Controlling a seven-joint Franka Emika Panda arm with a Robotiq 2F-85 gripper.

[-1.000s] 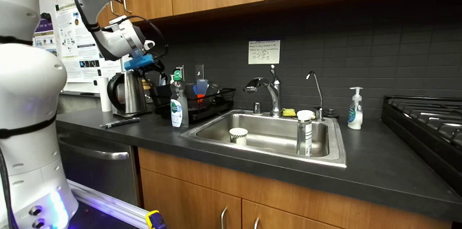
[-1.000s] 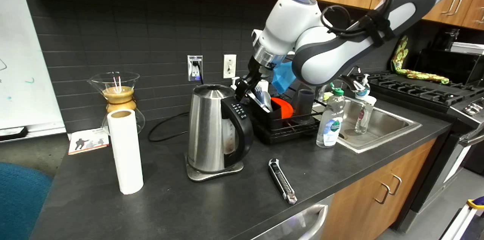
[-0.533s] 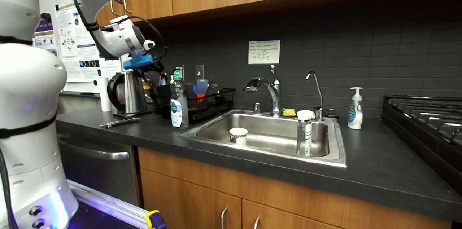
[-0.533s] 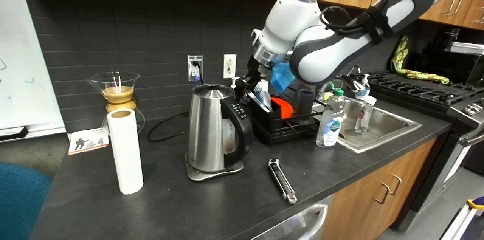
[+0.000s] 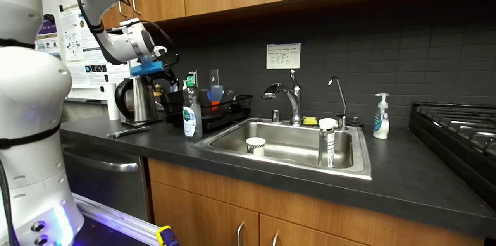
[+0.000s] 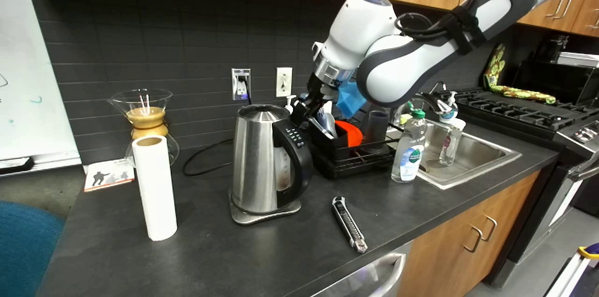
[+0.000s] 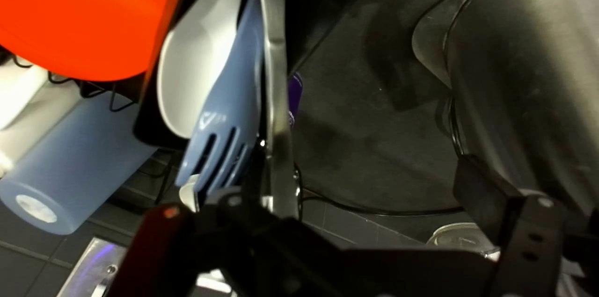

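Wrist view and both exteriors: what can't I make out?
Wrist view: spoon, handle cut off by the top edge.
Wrist view: purple item, partly hidden by the metal utensil.
Wrist view: kettle, cut off by the right edge.
In an exterior view: wall note, writing too small.

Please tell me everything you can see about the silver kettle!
The kettle is silver and looks like shiny metal. Its curved black handle has little buttons near the top, and inside the curve is a clear-looking strip with tiny marks. The lid looks shut. The kettle stands upright on its flat silver base on the dark counter, between a white roll and the black dish rack. The open jaws are close to it, but I can't tell whether they touch.
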